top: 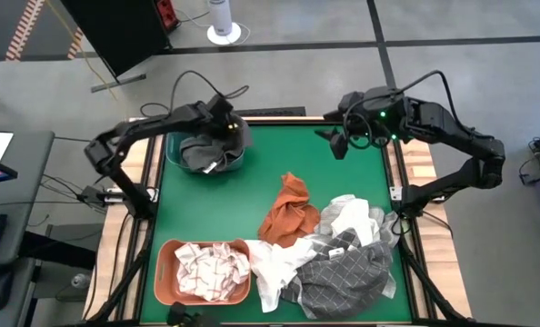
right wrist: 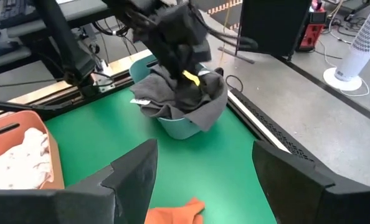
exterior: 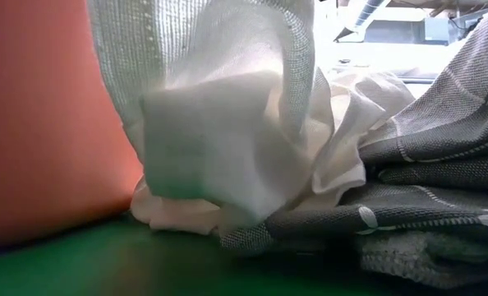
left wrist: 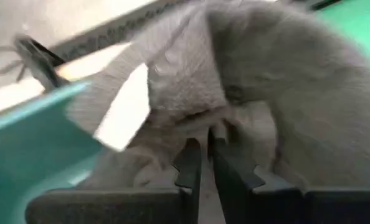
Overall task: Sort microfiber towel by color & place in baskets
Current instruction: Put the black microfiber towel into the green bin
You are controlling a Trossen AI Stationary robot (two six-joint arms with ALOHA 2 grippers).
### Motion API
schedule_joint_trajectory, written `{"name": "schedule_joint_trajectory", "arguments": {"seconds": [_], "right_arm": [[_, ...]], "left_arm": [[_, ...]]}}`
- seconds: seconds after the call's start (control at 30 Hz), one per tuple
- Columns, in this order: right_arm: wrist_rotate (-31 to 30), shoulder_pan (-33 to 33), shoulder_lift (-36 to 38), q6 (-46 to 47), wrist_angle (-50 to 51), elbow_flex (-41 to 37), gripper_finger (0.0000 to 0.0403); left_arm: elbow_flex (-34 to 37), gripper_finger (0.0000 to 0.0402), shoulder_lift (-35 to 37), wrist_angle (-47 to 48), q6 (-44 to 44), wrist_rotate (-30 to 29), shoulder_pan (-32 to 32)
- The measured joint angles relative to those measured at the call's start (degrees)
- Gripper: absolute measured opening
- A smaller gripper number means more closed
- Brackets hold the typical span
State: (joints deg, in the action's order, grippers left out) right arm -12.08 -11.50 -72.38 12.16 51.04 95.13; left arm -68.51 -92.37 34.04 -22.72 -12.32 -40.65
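Left gripper (top: pixel 223 127), clamped on a dark grey towel (top: pixel 205 153) over the teal basket (top: pixel 175 154) at upper left; right gripper (top: pixel 341 138) open, idle; overhanging cloth may slip out on release.

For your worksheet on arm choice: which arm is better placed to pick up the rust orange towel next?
Probably the right: its gripper is open and empty above the mat, while the left gripper is shut at the teal basket.

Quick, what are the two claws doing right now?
Left gripper: shut on the dark grey towel over the teal basket.
Right gripper: open, holding nothing, above the green table.
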Motion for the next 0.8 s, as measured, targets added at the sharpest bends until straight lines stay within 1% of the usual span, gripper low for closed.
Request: {"name": "schedule_joint_trajectory", "arguments": {"seconds": [0.1, 0.17, 0.3, 0.33, 0.37, 0.43, 0.5, 0.57, 0.67, 0.8], "right_arm": [[0.00, -0.47, 0.00, 0.00, -0.39, 0.00, 0.0291], [0.00, -0.70, 0.00, -0.02, -0.37, 0.00, 0.0291], [0.00, -1.39, 0.00, -0.04, -0.38, 0.00, 0.0291], [0.00, -1.45, 0.00, -0.09, -0.38, 0.00, 0.0291], [0.00, -1.45, 0.00, -0.19, -0.37, 0.00, 0.0291], [0.00, -1.45, 0.00, -0.19, -0.35, 0.00, 0.0291], [0.00, -1.43, 0.00, -0.17, -0.35, 0.00, 0.0291], [0.00, -1.06, 0.00, -0.15, -0.32, 0.00, 0.0291], [0.00, -0.44, 0.00, -0.17, -0.34, 0.00, 0.0291], [0.00, -0.38, 0.00, -0.22, -0.32, 0.00, 0.0291]], "left_arm": [[-2.59, 0.0034, 3.91, 2.00, 4.86, 0.66, -0.02], [-4.35, 0.0034, 6.22, 1.84, 8.61, 2.46, 0.28], [-8.48, 0.0034, 7.49, 1.79, 18.49, 10.96, 2.97], [-9.57, 0.0034, 7.25, 2.17, 20.50, 12.50, 4.24], [-10.57, 0.0035, 6.92, 2.68, 21.98, 12.84, 5.73], [-12.32, 0.0037, 5.81, 3.12, 22.92, 11.63, 8.54], [-14.14, 0.0046, 4.51, 3.19, 22.79, 7.65, 10.78], [-16.36, 0.0063, 2.92, 4.74, 23.41, 4.39, 12.69], [-19.84, 0.0102, -0.14, 9.82, 27.65, 0.96, 15.26], [-23.84, 0.0173, -5.13, 16.59, 32.18, -1.56, 18.49]]}}
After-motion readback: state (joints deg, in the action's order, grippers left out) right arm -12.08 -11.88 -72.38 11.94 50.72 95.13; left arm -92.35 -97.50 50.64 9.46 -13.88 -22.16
